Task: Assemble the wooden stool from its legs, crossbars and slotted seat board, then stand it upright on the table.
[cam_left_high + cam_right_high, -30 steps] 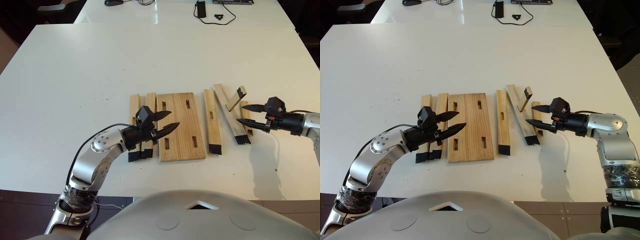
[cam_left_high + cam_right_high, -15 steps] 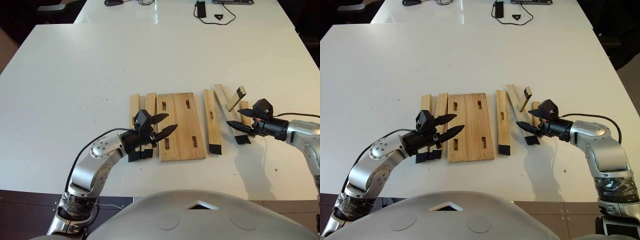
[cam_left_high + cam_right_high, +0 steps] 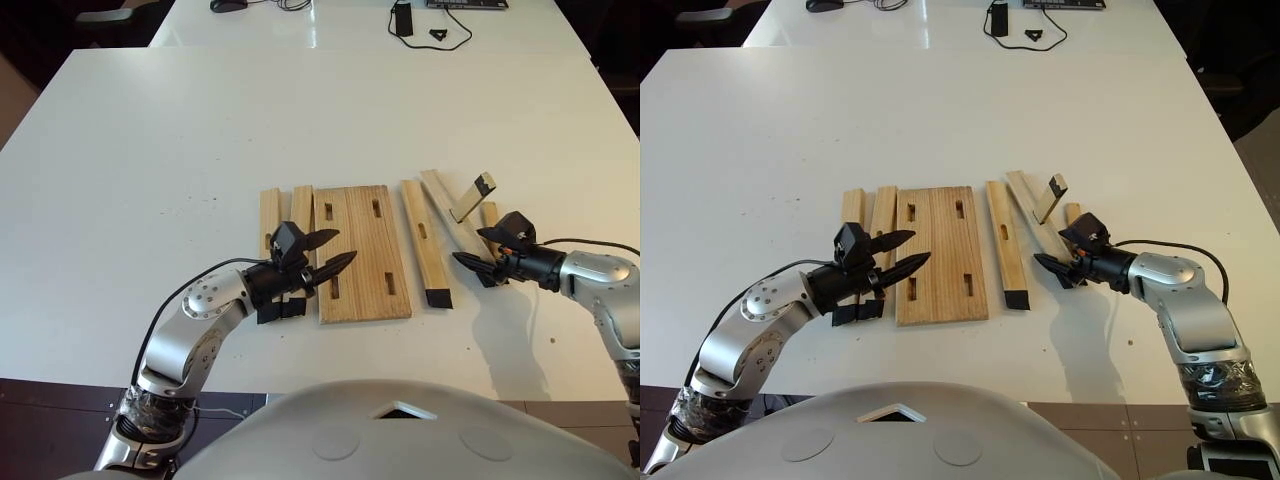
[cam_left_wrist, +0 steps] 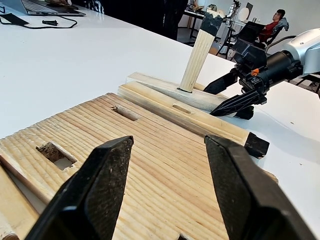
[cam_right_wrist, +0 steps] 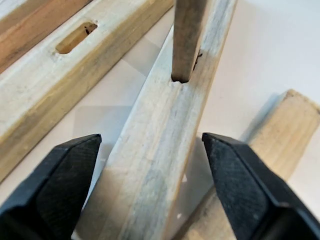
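Presently open right end effector [image 3: 1049,248] straddles leg [image 3: 1024,197].

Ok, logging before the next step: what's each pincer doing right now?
Left pincer: open, empty, over the seat board.
Right pincer: open, empty, straddling a leg.

The tilted crossbar [image 3: 1050,197] probably obstructs passage over the slanted leg [image 3: 1030,207].

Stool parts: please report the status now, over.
Left pincer open, over seat board. Right pincer open, astride leg with crossbar plugged in. Assembly not yet done.
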